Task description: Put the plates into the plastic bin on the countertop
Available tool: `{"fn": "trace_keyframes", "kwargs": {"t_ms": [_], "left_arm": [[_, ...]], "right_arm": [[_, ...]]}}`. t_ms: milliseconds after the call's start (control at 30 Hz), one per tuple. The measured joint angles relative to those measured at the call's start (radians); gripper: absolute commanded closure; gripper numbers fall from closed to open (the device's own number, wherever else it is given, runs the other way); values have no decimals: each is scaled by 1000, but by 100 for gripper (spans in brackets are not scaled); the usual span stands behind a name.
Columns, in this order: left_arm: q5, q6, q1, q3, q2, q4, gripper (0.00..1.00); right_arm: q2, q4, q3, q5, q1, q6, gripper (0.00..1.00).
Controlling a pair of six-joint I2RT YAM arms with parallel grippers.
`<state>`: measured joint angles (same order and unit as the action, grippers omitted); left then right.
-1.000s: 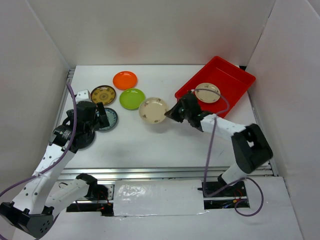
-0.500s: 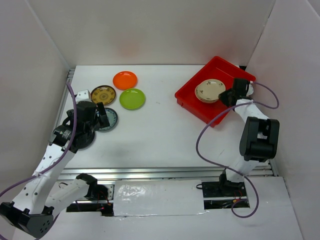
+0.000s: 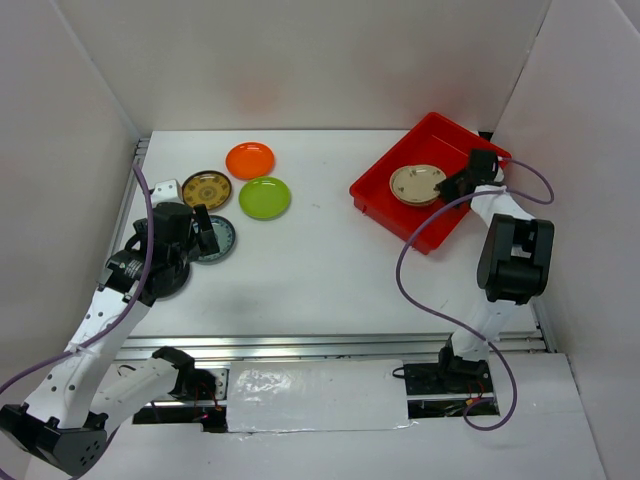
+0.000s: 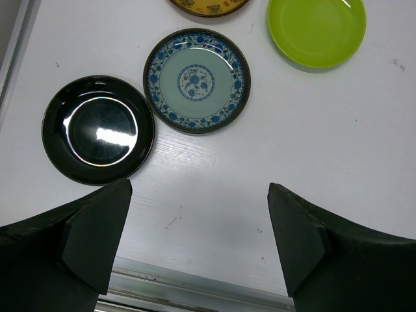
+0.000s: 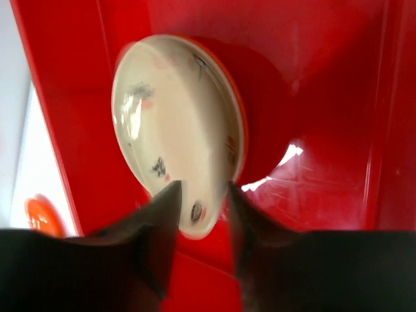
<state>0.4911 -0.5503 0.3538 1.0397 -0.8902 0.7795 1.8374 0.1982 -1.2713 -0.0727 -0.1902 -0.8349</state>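
Before left hand (image 4: pixel 198 195), black plate (image 4: pixel 97 130)

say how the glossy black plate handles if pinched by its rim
The black plate looks hard, so probably stiff. Its bright glare suggests a slick glaze that could slip. Flat on the countertop, it likely slides rather than tips.

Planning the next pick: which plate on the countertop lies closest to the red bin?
The lime green round plate, rightmost of the cluster; the orange, brown-gold, blue-patterned and black ones sit farther away.
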Motion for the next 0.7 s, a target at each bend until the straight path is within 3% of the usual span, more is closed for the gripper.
{"fn": "trace_keyframes", "kwargs": {"t_ms": [33,67,100,267,400,567,700], "left_arm": [[0,0,0,0,0,0,1],[0,0,0,0,0,0,1],[0,0,0,0,0,0,1],[0,0,0,0,0,-1,1],[2,0,0,0,0,-1,1],[22,-8,0,0,0,4,1],[70,-38,-1,0,-2,20,1]], "right_arm": [[0,2,-1,-6,1,2,29],[0,8,-5,-10,2,4,21],[0,10,-10,-11,7,14,0],[-76,41,-9,41,40,27,0],[-287,49,30,136,121,50,0],[-507,-54,58,121,394,99,0],[-445,-217,129,-20,626,76,1]]}}
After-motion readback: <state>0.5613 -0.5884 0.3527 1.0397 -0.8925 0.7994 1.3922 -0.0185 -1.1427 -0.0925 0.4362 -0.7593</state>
